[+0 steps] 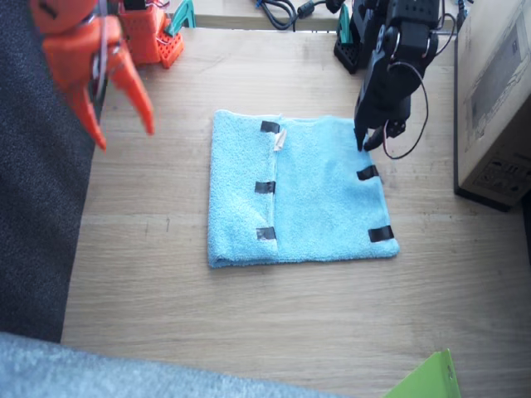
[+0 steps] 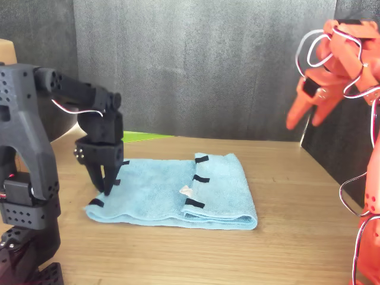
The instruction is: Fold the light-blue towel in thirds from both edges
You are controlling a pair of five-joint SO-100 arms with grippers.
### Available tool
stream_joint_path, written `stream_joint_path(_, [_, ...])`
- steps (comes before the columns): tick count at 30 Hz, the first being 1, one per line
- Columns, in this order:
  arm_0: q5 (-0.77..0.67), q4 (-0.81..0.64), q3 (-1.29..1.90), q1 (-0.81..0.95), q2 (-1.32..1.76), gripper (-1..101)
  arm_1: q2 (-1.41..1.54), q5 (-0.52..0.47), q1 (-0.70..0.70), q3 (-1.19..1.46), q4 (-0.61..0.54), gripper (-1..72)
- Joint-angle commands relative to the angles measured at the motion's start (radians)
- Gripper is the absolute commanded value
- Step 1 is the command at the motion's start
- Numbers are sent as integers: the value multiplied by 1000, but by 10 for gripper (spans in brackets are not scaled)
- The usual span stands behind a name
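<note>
fluffy terry light-blue towel (image 1: 323, 199) one flap folded, black left gripper (image 1: 370, 139) jaws together on taped edge (image 1: 369, 172), orange right gripper (image 1: 124, 124) spread, raised.

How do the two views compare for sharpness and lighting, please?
Fixed view: the right gripper, raised close to the lens, is soft; the light-blue towel is evenly lit. Front view: a dim dark backdrop, yet the left gripper and the black tape strips read clearly.

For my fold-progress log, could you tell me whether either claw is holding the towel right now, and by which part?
The right claw hangs open in the air, holding nothing. The left claw is down at the light-blue towel near its unfolded short edge, but whether it grips the cloth cannot be told.
</note>
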Motion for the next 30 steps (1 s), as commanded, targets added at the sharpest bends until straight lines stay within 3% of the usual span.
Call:
stream_joint_path(1, [26, 54, -58, -3, 80, -2, 138, -11, -15, 101, -58, 359])
stream_joint_path(10, [55, 155, -176, -66, 104, -2, 249, -9, -21, 351, -167, 356])
stream_joint_path(30, [58, 373, -588, -299, -78, -2, 322, 3, -29, 482, -196, 360])
